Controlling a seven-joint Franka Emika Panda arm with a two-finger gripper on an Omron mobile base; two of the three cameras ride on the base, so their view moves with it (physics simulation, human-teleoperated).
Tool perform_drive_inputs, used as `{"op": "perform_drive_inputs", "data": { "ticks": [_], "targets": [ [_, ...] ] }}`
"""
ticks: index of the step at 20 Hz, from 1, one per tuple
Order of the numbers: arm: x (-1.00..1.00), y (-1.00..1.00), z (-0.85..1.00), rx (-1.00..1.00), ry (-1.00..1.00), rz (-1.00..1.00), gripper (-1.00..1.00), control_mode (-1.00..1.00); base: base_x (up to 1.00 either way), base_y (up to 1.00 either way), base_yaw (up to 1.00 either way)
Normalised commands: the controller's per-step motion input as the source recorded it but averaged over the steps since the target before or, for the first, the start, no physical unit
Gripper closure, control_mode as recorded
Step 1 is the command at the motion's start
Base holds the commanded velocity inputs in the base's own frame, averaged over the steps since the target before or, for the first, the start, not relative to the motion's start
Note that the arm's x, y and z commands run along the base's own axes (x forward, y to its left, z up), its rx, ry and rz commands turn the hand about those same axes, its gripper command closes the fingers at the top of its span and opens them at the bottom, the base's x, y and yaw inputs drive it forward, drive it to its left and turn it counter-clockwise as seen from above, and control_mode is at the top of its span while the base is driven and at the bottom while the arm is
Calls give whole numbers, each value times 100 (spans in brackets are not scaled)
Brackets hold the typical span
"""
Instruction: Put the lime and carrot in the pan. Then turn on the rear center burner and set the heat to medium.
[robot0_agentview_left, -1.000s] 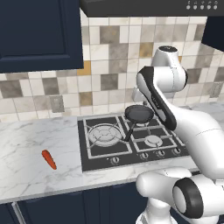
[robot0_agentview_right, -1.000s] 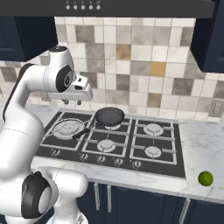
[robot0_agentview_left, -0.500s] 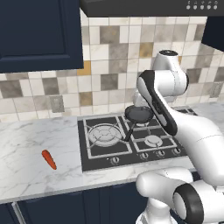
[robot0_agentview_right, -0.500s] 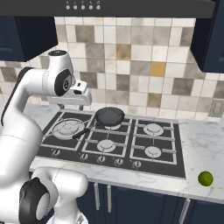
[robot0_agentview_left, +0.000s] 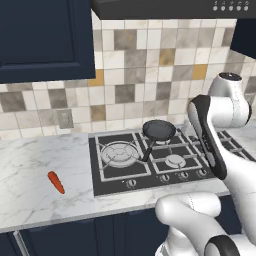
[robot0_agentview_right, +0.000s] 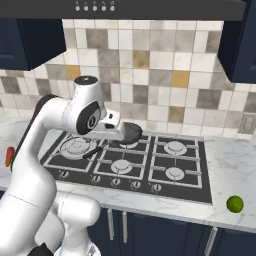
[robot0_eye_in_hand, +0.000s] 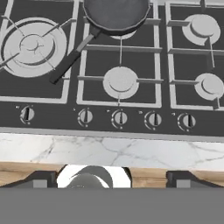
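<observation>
Hovering above the front edge of the cooktop (robot0_eye_in_hand: 118, 118), the pincer (robot0_eye_in_hand: 111, 176) looks straight down on the row of knobs (robot0_eye_in_hand: 119, 117), its two tips spread wide at the bottom of the hand view with nothing between them. The pan (robot0_agentview_left: 159, 130) sits on the grates over the rear center burner (robot0_eye_in_hand: 120, 35), its long handle (robot0_eye_in_hand: 70, 60) angled toward the large silver burner (robot0_eye_in_hand: 31, 45), which leaves the bowl open from above for dropping things in. The pan is empty: its dark floor shows bare in the hand view. The carrot (robot0_agentview_left: 56, 182) lies on the marble tabletop (robot0_agentview_left: 35, 170) well to the left of the cooktop, apart from everything else. The lime (robot0_agentview_right: 235, 203) rests on the tabletop near the front edge, off the right end of the cooktop. By my reading neither piece of food has gone in, so the loading step comes first and the knob waits. The two items lie at opposite ends, so the arm will likely need a wide swing for each.
</observation>
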Motion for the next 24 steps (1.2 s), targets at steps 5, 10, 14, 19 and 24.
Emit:
{"op": "perform_drive_inputs", "data": {
  "ticks": [5, 10, 14, 19, 24],
  "targets": [
    [-27, -100, -5, 0, 1, -1, -100, -100, 0, 0, 0],
    [-2, -80, 0, -3, 17, -10, -100, -100, 0, 0, 0],
    [0, -52, -5, -2, 23, -24, -100, -100, 0, 0, 0],
    [0, -28, -15, -2, 24, -28, -100, -100, 0, 0, 0],
    [0, -27, -13, 0, 16, -26, -100, -100, 0, 0, 0]
  ]
}}
